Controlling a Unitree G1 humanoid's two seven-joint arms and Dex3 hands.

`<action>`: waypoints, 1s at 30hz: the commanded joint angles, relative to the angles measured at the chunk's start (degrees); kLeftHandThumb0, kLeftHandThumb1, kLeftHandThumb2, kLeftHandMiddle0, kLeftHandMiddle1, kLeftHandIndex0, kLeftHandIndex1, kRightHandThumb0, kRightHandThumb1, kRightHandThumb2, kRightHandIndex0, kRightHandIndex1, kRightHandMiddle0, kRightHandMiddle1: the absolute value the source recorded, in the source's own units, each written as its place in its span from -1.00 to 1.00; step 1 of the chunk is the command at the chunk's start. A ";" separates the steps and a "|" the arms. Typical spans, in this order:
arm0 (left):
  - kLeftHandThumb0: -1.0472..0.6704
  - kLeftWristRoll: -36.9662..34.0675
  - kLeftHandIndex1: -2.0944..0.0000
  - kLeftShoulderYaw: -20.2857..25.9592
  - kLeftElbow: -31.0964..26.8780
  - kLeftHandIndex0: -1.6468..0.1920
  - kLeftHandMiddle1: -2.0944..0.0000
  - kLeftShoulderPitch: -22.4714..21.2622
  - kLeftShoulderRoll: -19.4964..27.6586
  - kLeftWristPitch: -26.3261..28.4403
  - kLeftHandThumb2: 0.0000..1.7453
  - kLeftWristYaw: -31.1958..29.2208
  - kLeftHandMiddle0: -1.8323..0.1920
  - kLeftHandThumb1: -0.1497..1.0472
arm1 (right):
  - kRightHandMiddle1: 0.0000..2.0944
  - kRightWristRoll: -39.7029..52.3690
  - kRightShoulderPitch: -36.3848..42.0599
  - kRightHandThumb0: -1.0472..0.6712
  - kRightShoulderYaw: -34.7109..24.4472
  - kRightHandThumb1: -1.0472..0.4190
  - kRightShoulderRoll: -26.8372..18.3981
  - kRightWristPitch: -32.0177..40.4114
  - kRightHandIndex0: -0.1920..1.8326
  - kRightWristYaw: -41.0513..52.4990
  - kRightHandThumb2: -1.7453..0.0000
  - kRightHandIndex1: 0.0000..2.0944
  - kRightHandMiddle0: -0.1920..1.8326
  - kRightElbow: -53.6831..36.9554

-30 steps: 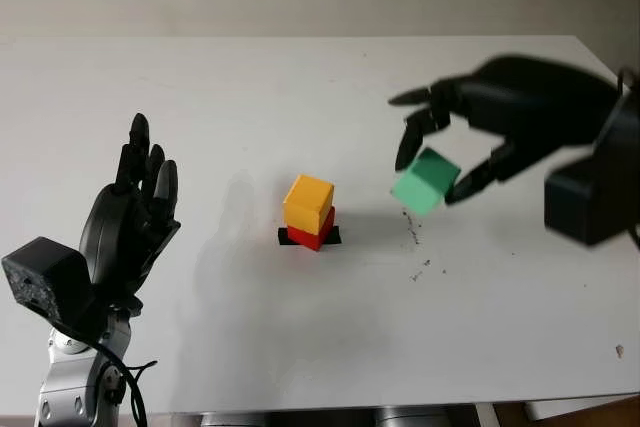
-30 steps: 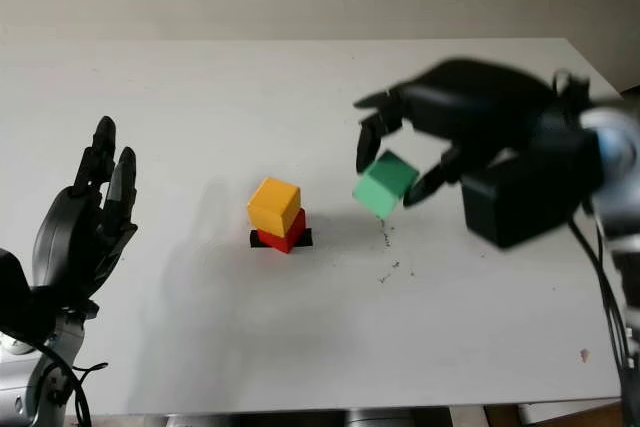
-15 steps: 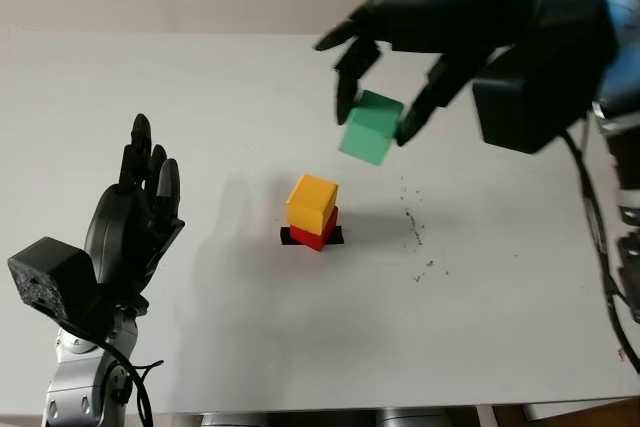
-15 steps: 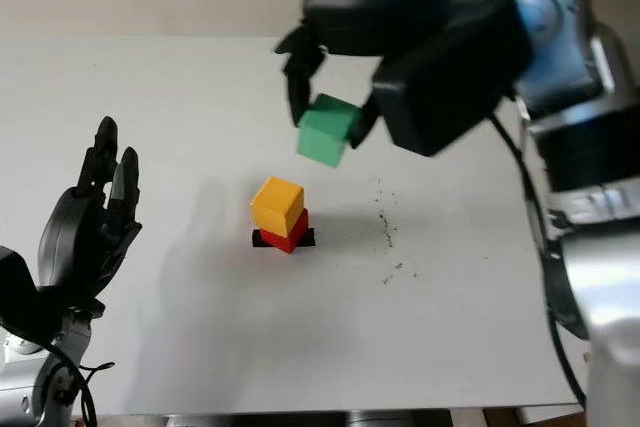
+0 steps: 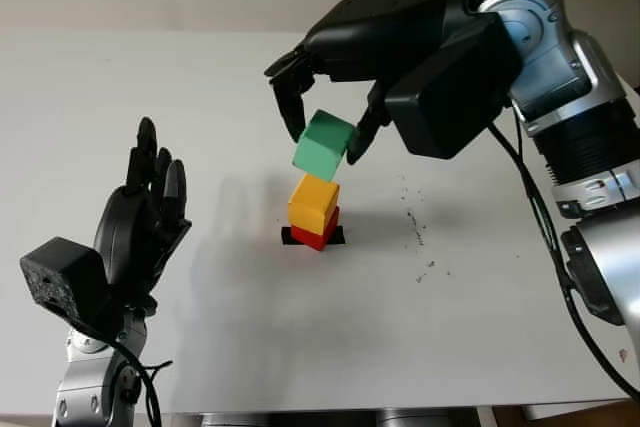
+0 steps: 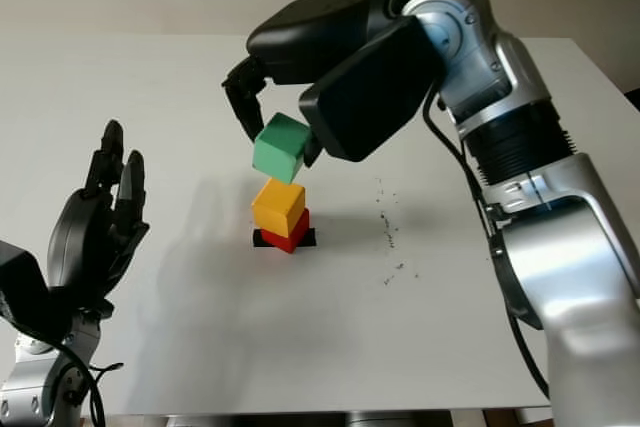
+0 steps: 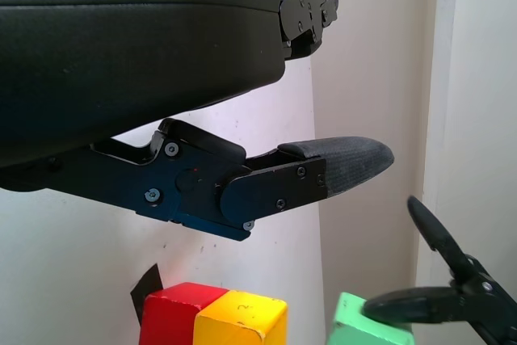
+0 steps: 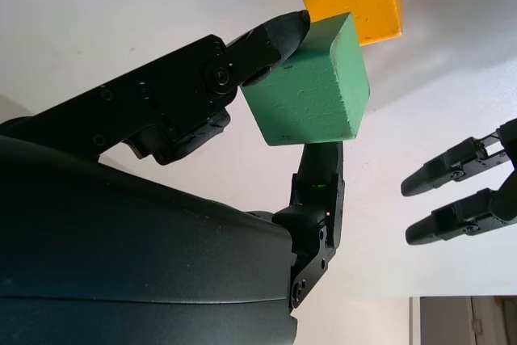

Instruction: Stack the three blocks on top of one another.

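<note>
The green block [image 5: 323,145] is hanging tilted just above the yellow block [image 5: 312,203], which is sitting on the red block [image 5: 318,234] on the white table [image 5: 480,327], evidently positioned for placement as the top tier. The right hand [image 5: 322,112] is pinching the green block between its fingertips [image 8: 275,38], while the left hand [image 5: 140,222] is standing open, well apart from the stack.

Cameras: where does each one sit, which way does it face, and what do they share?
Left eye, on the head: looks down at the table; the right hand holds the green block above the yellow block on the red block; the left hand is open nearby.
Right eye: same scene, slightly offset.
Left wrist: looks past its own fingers at the blocks.
Right wrist: looks past its fingers gripping the green block.
All four share the green and yellow blocks.
</note>
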 commanded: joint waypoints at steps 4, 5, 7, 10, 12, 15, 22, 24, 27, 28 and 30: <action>-0.63 0.02 1.00 -0.18 0.23 1.00 0.95 -0.48 -0.11 -1.07 -0.31 -0.60 1.00 1.00 | 0.33 -0.73 -1.47 -0.24 0.72 -0.84 0.97 -1.37 -0.58 -0.61 0.94 -0.97 -0.39 2.82; -0.63 -0.01 1.00 -0.18 0.27 1.00 0.96 -0.49 -0.05 -0.96 -0.31 -0.72 1.00 1.00 | 0.35 -0.77 -1.47 -0.23 0.84 -0.83 1.14 -1.54 -0.58 -0.59 0.94 -0.97 -0.38 3.04; -0.63 -0.07 1.00 -0.18 0.23 1.00 0.97 -0.48 -0.17 -0.92 -0.31 -0.78 1.00 1.00 | 0.40 -0.88 -1.45 -0.21 1.12 -0.82 1.42 -1.71 -0.58 -0.54 0.94 -0.96 -0.38 3.32; -0.62 0.04 1.00 -0.24 0.48 1.00 0.98 -0.45 -0.23 -1.49 -0.31 -0.97 1.00 1.00 | 0.44 -1.39 -1.60 -0.21 1.59 -0.82 1.63 -1.93 -0.59 -0.39 0.94 -0.96 -0.39 3.58; -0.61 0.07 1.00 -0.29 0.56 1.00 0.98 -0.38 -0.23 -1.68 -0.30 -1.03 1.00 1.00 | 0.45 -1.66 -1.70 -0.21 1.86 -0.83 1.70 -2.07 -0.60 -0.20 0.94 -0.96 -0.40 3.61; -0.61 -0.08 1.00 -0.24 0.39 1.00 0.98 -0.23 -0.43 -1.63 -0.31 -0.89 1.00 1.00 | 0.46 -1.94 -1.73 -0.20 2.11 -0.82 1.70 -2.62 -0.60 -0.17 0.94 -0.96 -0.41 3.68; -0.61 0.18 1.00 -0.38 -0.68 1.00 0.96 0.17 -0.89 -0.98 -0.31 -0.11 0.99 1.00 | 0.51 -1.13 -1.33 -0.19 1.95 -0.83 2.01 -2.00 -0.59 1.50 0.94 -0.95 -0.44 3.77; -0.60 0.12 1.00 -0.40 -0.65 1.00 0.96 0.22 -0.88 -1.17 -0.31 -0.21 1.00 1.00 | 0.52 -1.15 -1.27 -0.19 1.89 -0.83 2.07 -1.82 -0.60 1.66 0.94 -0.95 -0.45 3.65; -0.59 0.13 1.00 -0.40 -0.20 1.00 0.98 0.18 -0.77 -1.63 -0.30 -0.66 1.00 1.00 | 0.52 -1.24 -1.17 -0.19 1.89 -0.84 2.19 -1.32 -0.61 1.81 0.94 -0.96 -0.47 3.45; -0.59 0.16 1.00 -0.41 -0.14 1.00 0.98 0.18 -0.73 -1.60 -0.30 -0.76 1.00 1.00 | 0.52 -1.26 -1.20 -0.19 1.95 -0.84 2.19 -1.76 -0.61 1.71 0.94 -0.96 -0.47 3.54; -0.60 0.06 1.00 -0.39 -0.01 1.00 0.99 0.16 -0.74 -1.49 -0.30 -0.95 1.00 1.00 | 0.52 -1.28 -1.12 -0.19 1.93 -0.84 2.26 -1.87 -0.61 1.56 0.94 -0.95 -0.47 3.52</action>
